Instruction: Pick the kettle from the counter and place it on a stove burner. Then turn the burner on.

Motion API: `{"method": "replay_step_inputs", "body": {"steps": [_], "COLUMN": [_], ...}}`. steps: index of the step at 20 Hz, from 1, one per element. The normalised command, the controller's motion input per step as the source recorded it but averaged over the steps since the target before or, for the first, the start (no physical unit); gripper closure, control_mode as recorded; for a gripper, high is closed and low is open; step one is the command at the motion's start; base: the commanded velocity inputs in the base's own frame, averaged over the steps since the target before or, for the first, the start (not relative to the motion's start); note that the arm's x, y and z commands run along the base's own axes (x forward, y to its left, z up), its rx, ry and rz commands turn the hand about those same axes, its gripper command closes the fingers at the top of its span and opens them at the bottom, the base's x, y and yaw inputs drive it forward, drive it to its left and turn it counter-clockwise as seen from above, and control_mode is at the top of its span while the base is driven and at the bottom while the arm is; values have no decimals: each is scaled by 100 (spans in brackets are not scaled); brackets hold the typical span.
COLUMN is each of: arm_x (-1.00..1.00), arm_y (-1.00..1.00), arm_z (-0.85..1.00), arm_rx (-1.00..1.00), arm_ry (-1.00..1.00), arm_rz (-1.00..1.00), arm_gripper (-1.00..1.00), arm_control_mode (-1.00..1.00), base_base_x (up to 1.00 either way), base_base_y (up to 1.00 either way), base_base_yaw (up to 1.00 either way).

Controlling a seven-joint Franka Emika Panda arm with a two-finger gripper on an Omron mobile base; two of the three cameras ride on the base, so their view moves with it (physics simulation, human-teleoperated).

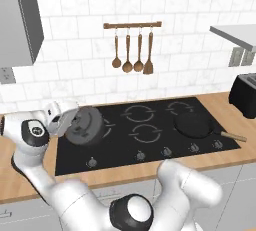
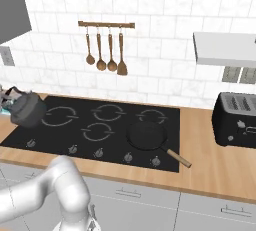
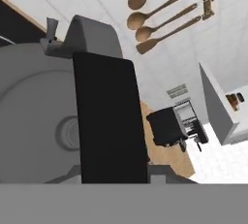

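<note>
Now from the left base view I see the gripper [image 1: 70, 120] holding the kettle [image 1: 84, 127] over the cooktop's [image 1: 150, 147] left edge. From the right, the kettle [image 2: 27, 109] hangs there, tilted. From the hand, its black handle [image 3: 110, 121] fills the middle.

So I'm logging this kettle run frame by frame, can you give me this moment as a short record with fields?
kettle: held tilted in the claw, over the cooktop's left end
claw: shut on the kettle's handle
burner: bare, kettle just left of it
pan: on the right front burner, handle toward the counter
toaster: on the counter, right of the cooktop
knobs: along the cooktop's front edge, untouched
</note>
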Motion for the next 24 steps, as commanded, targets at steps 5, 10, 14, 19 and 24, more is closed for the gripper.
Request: {"method": "replay_step_inputs", "body": {"steps": [5, 10, 14, 19, 24], "arm_x": [49, 90, 100, 34, 35], "arm_y": [-97, -44, -3, 1, 6], "arm_z": [0, 0, 1, -2, -6], "arm_rx": [30, 39, 7, -2, -3], "arm_ry": [-6, 11, 36, 15, 0], "arm_rz": [25, 19, 1, 0, 0], "arm_gripper": [100, 100, 100, 100, 100], "arm_control_mode": [-100, -100, -100, -100, -100], "base_base_x": [0, 0, 0, 0, 0], "base_base_y": [0, 0, 0, 0, 0], "base_base_yaw": [0, 0, 0, 0, 0]}}
